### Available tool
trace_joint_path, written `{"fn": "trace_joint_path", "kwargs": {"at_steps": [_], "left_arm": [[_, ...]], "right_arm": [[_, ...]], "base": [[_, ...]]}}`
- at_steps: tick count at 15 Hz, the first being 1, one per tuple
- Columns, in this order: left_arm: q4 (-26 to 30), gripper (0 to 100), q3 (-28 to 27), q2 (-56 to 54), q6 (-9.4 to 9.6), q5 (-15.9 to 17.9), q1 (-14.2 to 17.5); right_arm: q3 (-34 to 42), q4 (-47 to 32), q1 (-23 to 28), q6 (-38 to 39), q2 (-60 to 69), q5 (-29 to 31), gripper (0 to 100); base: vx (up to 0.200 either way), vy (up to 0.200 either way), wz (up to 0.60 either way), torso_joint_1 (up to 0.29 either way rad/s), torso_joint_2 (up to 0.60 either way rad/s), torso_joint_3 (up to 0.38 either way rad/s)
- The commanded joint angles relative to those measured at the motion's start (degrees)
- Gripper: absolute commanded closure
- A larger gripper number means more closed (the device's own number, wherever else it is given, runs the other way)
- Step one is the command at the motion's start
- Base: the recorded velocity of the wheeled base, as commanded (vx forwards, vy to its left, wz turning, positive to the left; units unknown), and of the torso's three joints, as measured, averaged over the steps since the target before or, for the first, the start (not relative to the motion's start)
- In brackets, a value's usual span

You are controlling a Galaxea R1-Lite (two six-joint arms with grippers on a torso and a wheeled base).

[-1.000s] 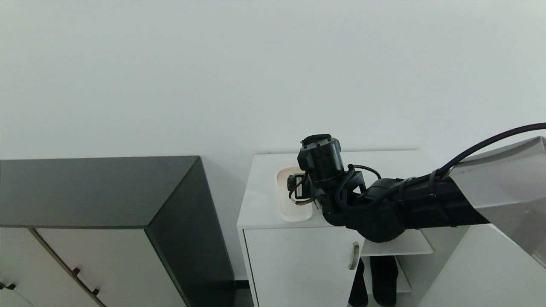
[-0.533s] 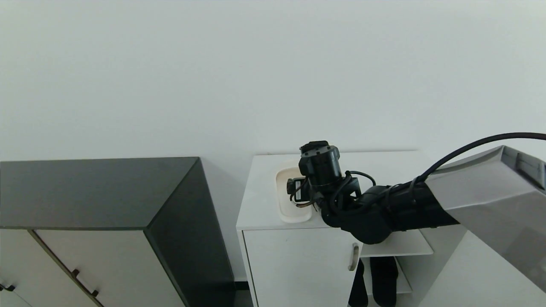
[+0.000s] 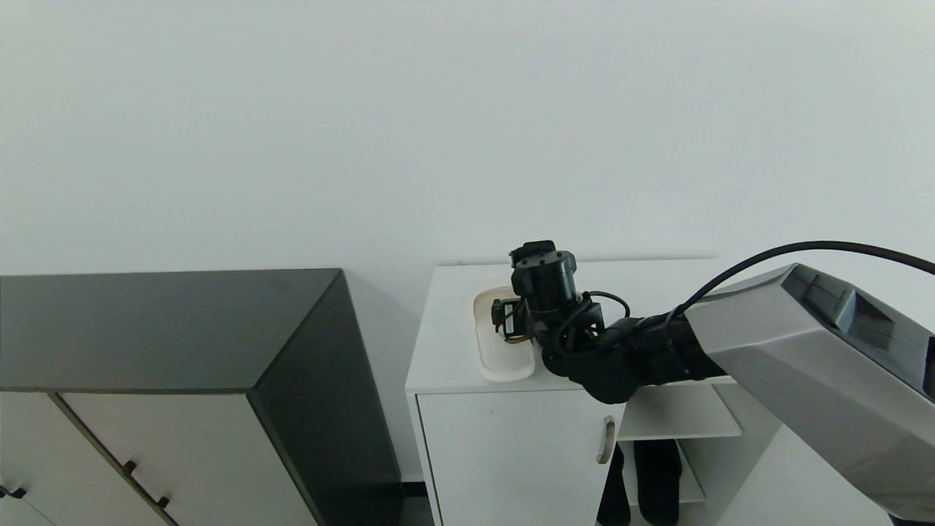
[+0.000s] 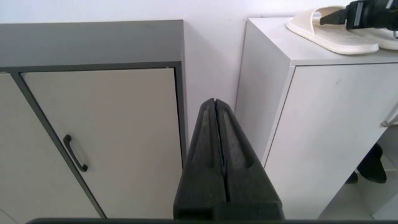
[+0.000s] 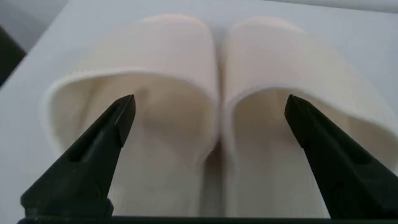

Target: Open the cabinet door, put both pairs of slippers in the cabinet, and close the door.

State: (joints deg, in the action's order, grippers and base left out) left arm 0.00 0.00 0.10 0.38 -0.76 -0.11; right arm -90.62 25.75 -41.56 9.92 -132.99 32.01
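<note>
Over the last second the right arm has kept the right claw nearly in place over the cream slippers on top of the white cabinet (image 3: 445, 343). The wrist view shows the claw's fingers spread wide, one over the middle of each slipper of the pair, gripping nothing. The approach appears complete, and closing on the pair is the probable next action.

The cream slippers lie side by side, touching, near the cabinet's front edge. The right compartment stands open, with the black slippers (image 3: 657, 475) on its lower shelf, so one pair is already stored. The shelf (image 3: 679, 416) above them lies under the arm. The left door's handle (image 3: 605, 438) borders the opening. The left claw (image 4: 214, 109) is closed on nothing, near the dark-topped cabinet (image 3: 146, 321).
</note>
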Motion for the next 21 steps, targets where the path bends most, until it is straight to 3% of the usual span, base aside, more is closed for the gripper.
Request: {"fn": "trace_joint_path", "kwargs": {"at_steps": [1,2,11,17,21], "left_arm": [[0.0,100,0.0,-0.01,0.06,-0.04,0.02],[0.0,100,0.0,-0.01,-0.03,-0.04,0.02],[0.0,100,0.0,-0.01,-0.03,-0.12,0.02],[0.0,100,0.0,-0.01,-0.03,-0.12,0.02],[0.0,100,0.0,-0.01,-0.03,-0.12,0.02]], "right_arm": [[-1.05,-0.17,0.16,-0.08,-0.87,-0.28,0],[-2.63,-2.02,0.16,0.01,-0.87,-0.37,100],[-3.15,-2.72,-0.01,0.01,-1.05,0.07,100],[10.2,-2.28,-2.91,-1.66,14.07,-1.07,100],[26.38,3.08,-4.76,-0.43,24.27,-5.91,100]], "base": [[0.0,0.0,0.0,0.0,0.0,0.0],[0.0,0.0,0.0,0.0,0.0,0.0],[0.0,0.0,0.0,0.0,0.0,0.0],[0.0,0.0,0.0,0.0,0.0,0.0],[0.0,0.0,0.0,0.0,0.0,0.0]]}}
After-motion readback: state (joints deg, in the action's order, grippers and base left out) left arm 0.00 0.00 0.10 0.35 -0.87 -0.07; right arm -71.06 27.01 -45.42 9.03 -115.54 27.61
